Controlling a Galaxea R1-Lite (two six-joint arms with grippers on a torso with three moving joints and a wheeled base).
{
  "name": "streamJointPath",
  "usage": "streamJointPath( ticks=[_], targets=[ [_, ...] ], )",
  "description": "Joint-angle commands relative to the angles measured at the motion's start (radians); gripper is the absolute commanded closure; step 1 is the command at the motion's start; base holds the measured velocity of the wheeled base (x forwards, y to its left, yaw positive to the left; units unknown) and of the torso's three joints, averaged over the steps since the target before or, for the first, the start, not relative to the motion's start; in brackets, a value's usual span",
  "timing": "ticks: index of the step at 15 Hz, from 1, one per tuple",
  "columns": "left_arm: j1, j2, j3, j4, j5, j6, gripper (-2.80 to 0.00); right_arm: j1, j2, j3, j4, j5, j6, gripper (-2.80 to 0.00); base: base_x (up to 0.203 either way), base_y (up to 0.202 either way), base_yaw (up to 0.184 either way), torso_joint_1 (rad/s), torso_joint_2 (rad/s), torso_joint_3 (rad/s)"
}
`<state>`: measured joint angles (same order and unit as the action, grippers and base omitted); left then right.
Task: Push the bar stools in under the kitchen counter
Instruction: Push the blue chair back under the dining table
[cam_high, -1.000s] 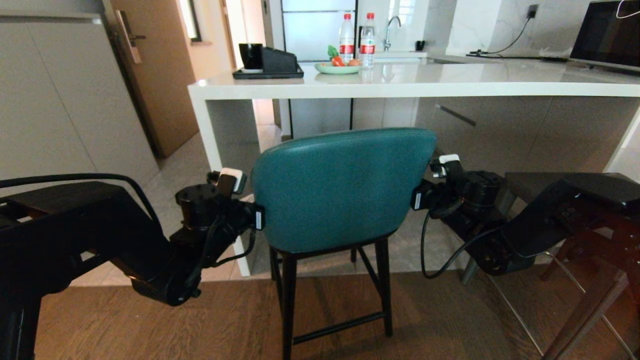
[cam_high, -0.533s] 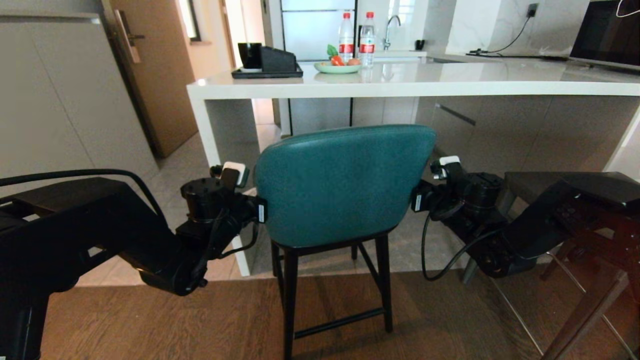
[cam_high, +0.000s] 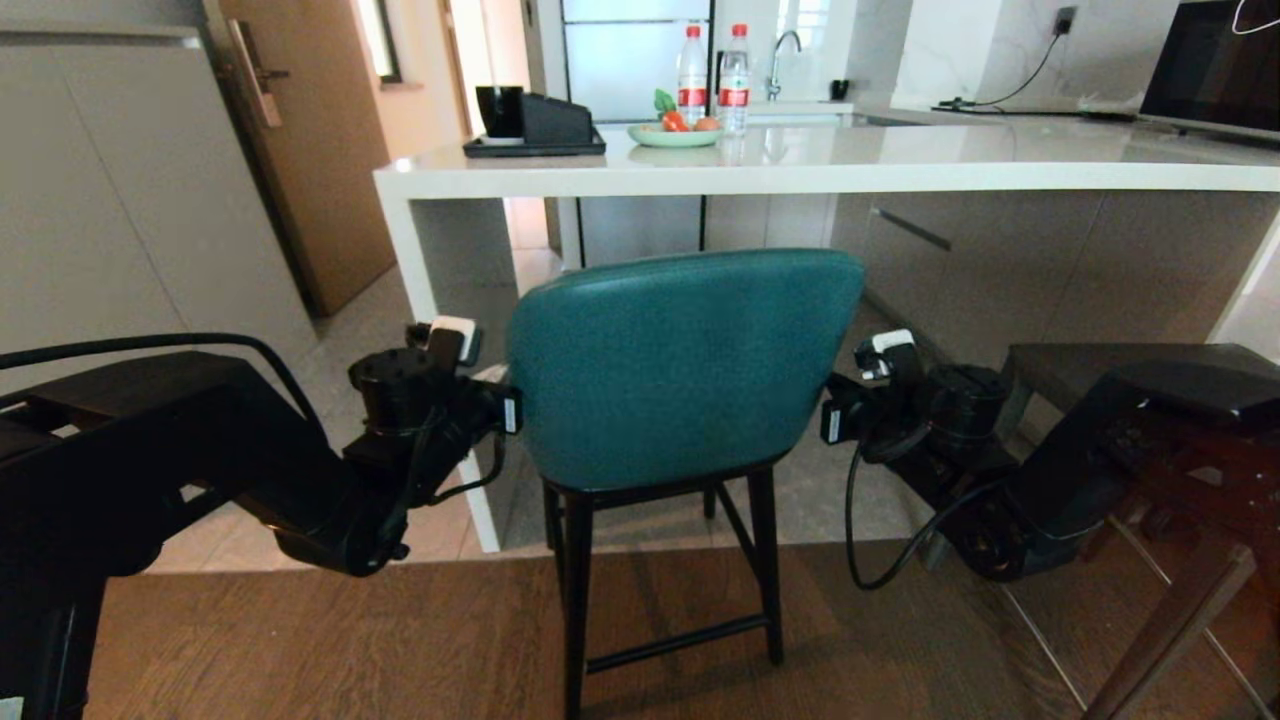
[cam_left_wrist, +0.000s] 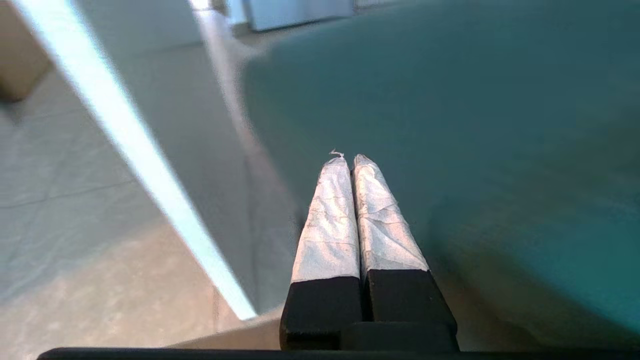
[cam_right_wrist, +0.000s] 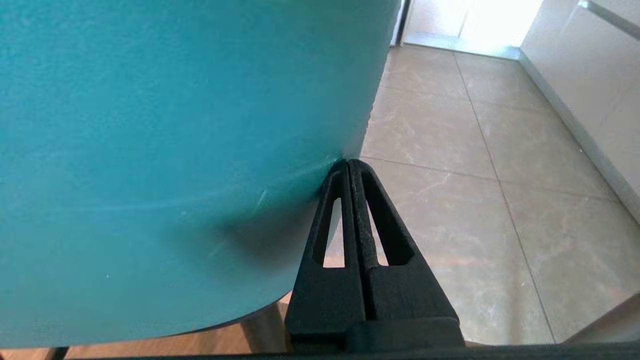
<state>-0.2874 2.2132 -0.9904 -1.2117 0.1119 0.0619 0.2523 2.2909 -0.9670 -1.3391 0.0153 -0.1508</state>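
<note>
Teal stool: rounded leather back, thin black legs, standing on the wood floor just short of the white kitchen counter, back toward the robot. Left gripper clenched empty, tips against the back's left edge; right gripper clenched empty too, tips touching the right edge. Dark grey stool sits off right, partly behind the right arm.

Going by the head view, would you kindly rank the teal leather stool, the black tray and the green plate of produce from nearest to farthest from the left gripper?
1. Teal leather stool with rounded back: the shut left gripper sits against its left edge.
2. Black tray: at the white counter's left end.
3. Green plate of produce: farther right, beside two water bottles.
</note>
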Motion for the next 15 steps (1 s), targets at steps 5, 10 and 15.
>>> streamJointPath(
  ticks=[5,10,15],
  targets=[
    [0.052,0.015,-0.033,0.034,0.002,0.001,0.00,0.030,-0.027,0.050,-0.036,-0.006,-0.005,0.00,0.000,0.000,0.000,0.000,0.00,0.000],
    [-0.002,-0.110,0.238,0.003,0.014,-0.061,0.00,0.015,-0.031,0.039,-0.032,-0.014,-0.003,0.00,0.000,0.000,0.000,0.000,0.00,0.000],
    [-0.112,-0.069,0.211,-0.034,0.199,-0.090,0.00,-0.024,0.007,-0.031,-0.028,-0.038,-0.003,0.00,0.000,0.000,0.000,0.000,0.00,0.000]
  ],
)
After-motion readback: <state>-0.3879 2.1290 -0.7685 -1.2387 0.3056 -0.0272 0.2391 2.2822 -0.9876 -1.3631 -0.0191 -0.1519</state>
